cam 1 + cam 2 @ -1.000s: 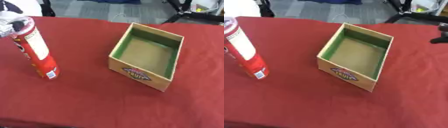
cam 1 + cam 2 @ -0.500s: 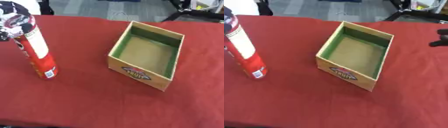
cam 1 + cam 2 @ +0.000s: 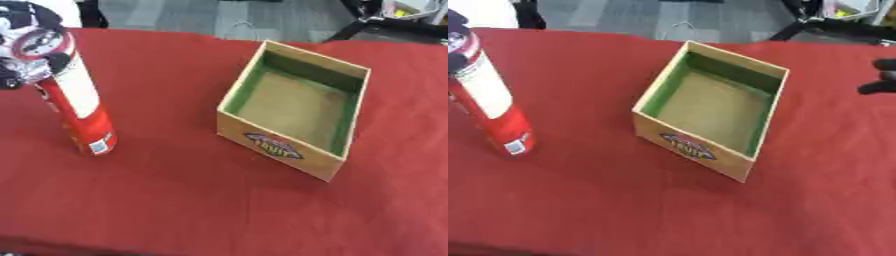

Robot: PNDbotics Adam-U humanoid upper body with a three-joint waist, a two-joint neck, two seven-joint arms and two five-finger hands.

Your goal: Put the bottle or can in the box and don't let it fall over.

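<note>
The left hand [image 3: 28,47] now sits lower on the can [image 3: 77,107] than half a second ago, when it was at the very top; its fingers curl round the upper part, just under the can's top end. The can itself has hardly shifted: it stands on the red tabletop [image 3: 175,200] on its base, leaning a little with its top toward the left edge of the view. The box [image 3: 296,116] lies where it was, well to the right of the left hand and apart from the can, open side up, green inside walls and a tan floor showing, nothing in it. The right hand [image 3: 881,77] shows a bit more than before at the right edge of the right eye view, just beyond the box's far right corner, above the tabletop.

The left hand is blurred and partly cut off by the view's left edge, so the thumb cannot be made out, only dark and silver shapes wrapped on the can. In the right eye view only a dark bit of it shows against the can's top. Of the right hand only two dark finger shapes show; whether it is spread or curled I cannot tell. The label on the box's front is too soft to read.
</note>
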